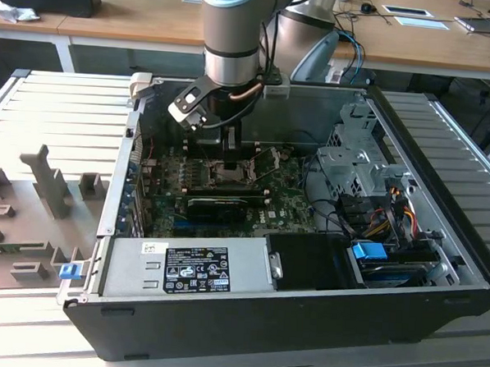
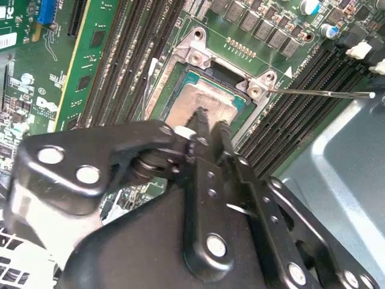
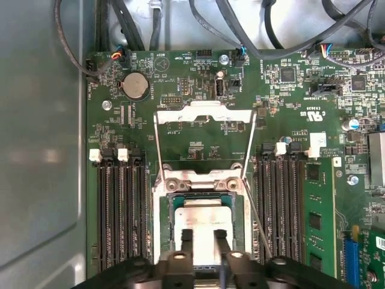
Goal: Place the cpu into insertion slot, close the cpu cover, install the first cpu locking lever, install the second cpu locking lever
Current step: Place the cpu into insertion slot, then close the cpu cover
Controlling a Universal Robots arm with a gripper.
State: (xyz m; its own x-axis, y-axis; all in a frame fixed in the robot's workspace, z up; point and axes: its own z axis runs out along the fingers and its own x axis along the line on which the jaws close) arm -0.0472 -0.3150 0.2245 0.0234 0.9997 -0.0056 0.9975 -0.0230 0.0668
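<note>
The cpu [image 3: 201, 212] lies flat in the insertion slot [image 3: 159, 217], its pale metal top facing up. It also shows in the second wrist view as the cpu [image 2: 201, 99] inside the silver frame of the insertion slot [image 2: 174, 66]. The cpu cover [image 3: 204, 111] stands swung up and open beyond the slot. Two thin locking levers are released, one lever [image 3: 257, 220] beside the slot and one lever [image 2: 328, 93] sticking out sideways. My gripper [image 3: 203, 236] hovers just over the cpu, fingers a little apart with nothing between them. Gripper [image 1: 230, 162] reaches down into the case.
The green motherboard [image 1: 268, 209] lies in an open black computer case [image 1: 287, 317]. Black memory slots [image 3: 120, 211] flank the slot on both sides. A long black card [image 1: 217, 205], a power supply [image 1: 183, 267], a drive cage [image 1: 353, 160] and cables [image 3: 252, 24] crowd around.
</note>
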